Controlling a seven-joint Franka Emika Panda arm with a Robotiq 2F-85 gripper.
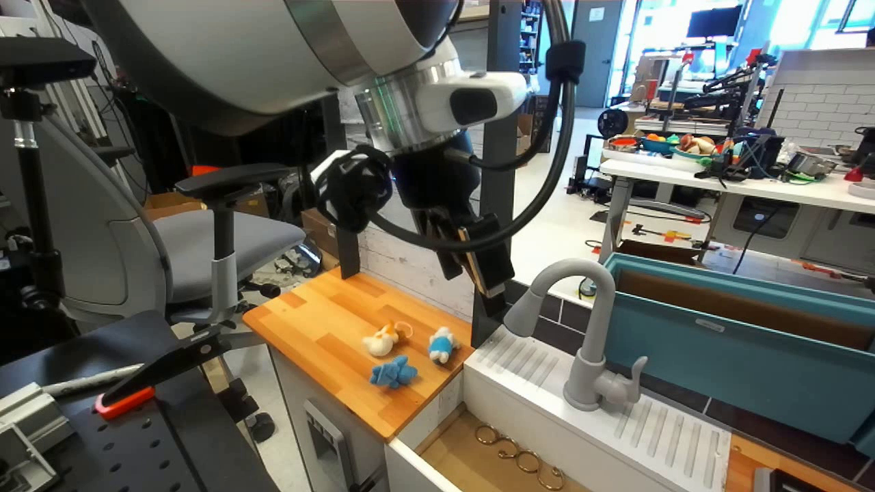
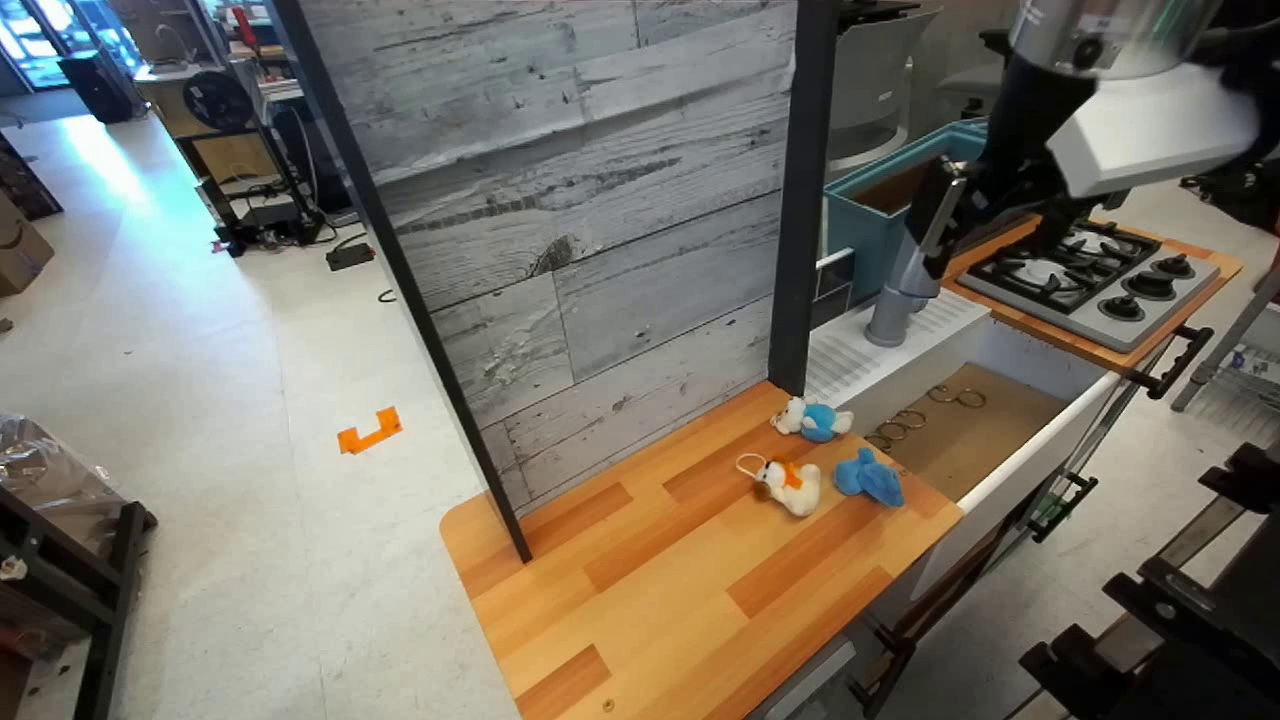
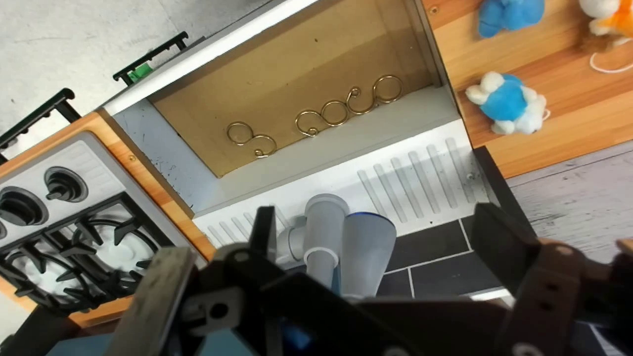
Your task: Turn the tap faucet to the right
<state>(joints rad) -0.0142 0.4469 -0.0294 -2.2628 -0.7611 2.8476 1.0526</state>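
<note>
The light grey tap faucet stands upright on the white ribbed ledge behind the sink, with its arched spout and a small side handle. In an exterior view my gripper is to the left of the spout, with its fingers pointing down near the spout's end. In an exterior view the gripper hides the upper part of the tap. In the wrist view the gripper is open, and the tap shows between its fingers, nearer the left one. I cannot tell whether a finger touches it.
The white sink basin holds gold curled hooks. Small plush toys lie on the wooden counter beside it. A teal planter stands behind the tap. A stove is beyond the sink. A grey wood-look panel rises behind the counter.
</note>
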